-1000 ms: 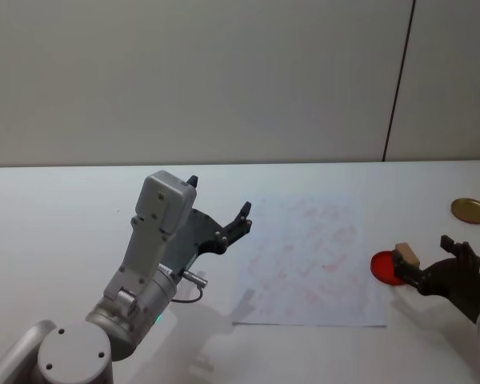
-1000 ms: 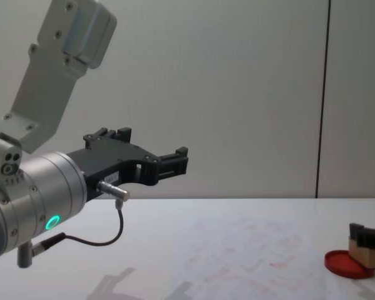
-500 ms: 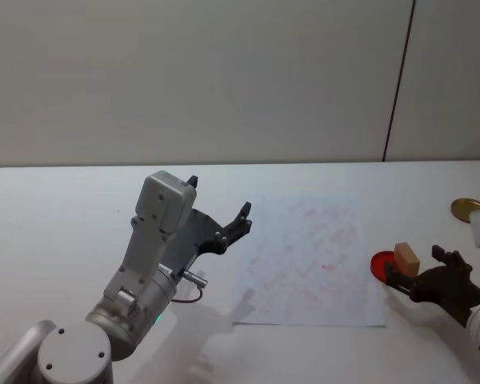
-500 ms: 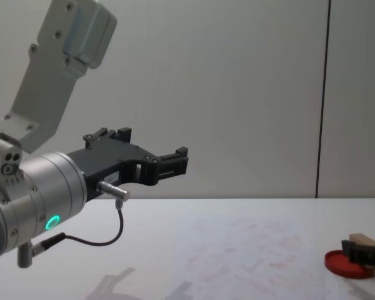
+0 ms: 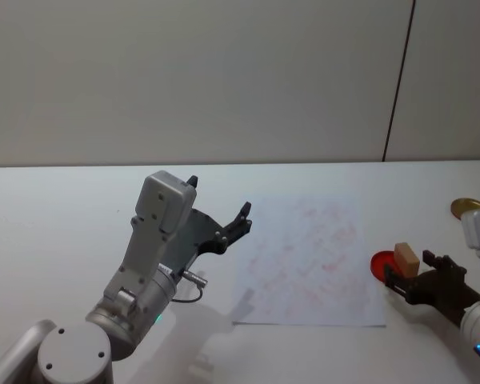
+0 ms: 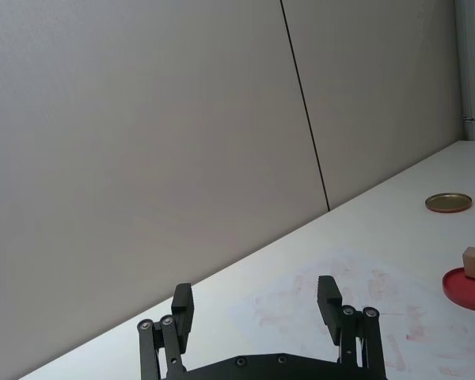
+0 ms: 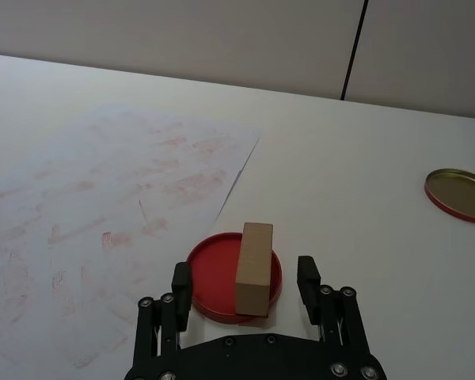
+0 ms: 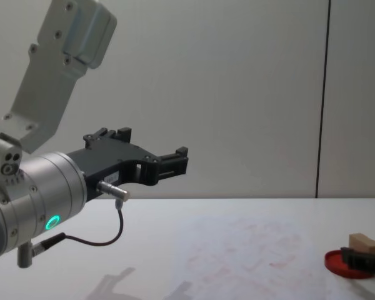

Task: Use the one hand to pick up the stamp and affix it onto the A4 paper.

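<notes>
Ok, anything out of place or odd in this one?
Nothing spilled or damaged. The stamp stands on the red disc, inside the open right claw, ungripped. The A4 paper is crowded with smudgy red imprints. The left claw hangs open, raised by the paper's left edge.

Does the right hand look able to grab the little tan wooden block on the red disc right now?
Probably yes. The right hand is open, and the tan wooden rectangular stamp stands on the flat round red disc in line with the gap between its fingers, nothing blocking it.
</notes>
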`<state>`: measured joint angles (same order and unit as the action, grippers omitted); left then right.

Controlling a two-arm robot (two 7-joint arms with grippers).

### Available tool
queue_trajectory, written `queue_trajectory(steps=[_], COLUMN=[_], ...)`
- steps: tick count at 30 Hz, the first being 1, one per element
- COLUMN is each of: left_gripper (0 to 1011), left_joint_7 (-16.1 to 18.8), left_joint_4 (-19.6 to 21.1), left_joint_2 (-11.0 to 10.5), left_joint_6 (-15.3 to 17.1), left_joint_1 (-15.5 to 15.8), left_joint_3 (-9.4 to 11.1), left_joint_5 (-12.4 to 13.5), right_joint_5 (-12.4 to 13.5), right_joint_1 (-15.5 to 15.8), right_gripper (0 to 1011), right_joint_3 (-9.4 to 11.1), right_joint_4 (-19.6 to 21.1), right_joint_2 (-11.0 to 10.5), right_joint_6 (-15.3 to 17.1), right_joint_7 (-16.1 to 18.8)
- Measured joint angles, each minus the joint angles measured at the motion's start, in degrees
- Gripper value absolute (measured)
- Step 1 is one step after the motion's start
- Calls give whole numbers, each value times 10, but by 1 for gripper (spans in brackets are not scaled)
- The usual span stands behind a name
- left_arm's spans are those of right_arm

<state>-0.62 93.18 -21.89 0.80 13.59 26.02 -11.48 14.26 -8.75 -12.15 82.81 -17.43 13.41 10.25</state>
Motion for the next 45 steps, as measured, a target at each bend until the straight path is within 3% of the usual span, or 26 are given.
queue_trajectory(steps=[3,16,21,35,45], left_gripper=[993,993,993,993,993], left_joint_7=[0,0,0,0,0], left_joint_4=[0,0,0,0,0], left_joint_2=[0,0,0,0,0], left_joint_6=[0,0,0,0,0], left_joint_1=[0,0,0,0,0], left_joint_3=[0,0,0,0,0], left_joint_5=[0,0,0,0,0], right_joint_5=[-1,-7,-10,-33,-32], right_joint_1=[-1,-7,-8,-2,2], right_gripper=[781,340,224,218,218], right_joint_3=[0,-1,-1,-4,-14], right_joint_4=[-2,-13,-13,8,35], right_joint_2=[1,5,6,5,8], right_joint_6=[1,1,-7,-67,-87], right_joint_7=[0,-5,-8,0,49])
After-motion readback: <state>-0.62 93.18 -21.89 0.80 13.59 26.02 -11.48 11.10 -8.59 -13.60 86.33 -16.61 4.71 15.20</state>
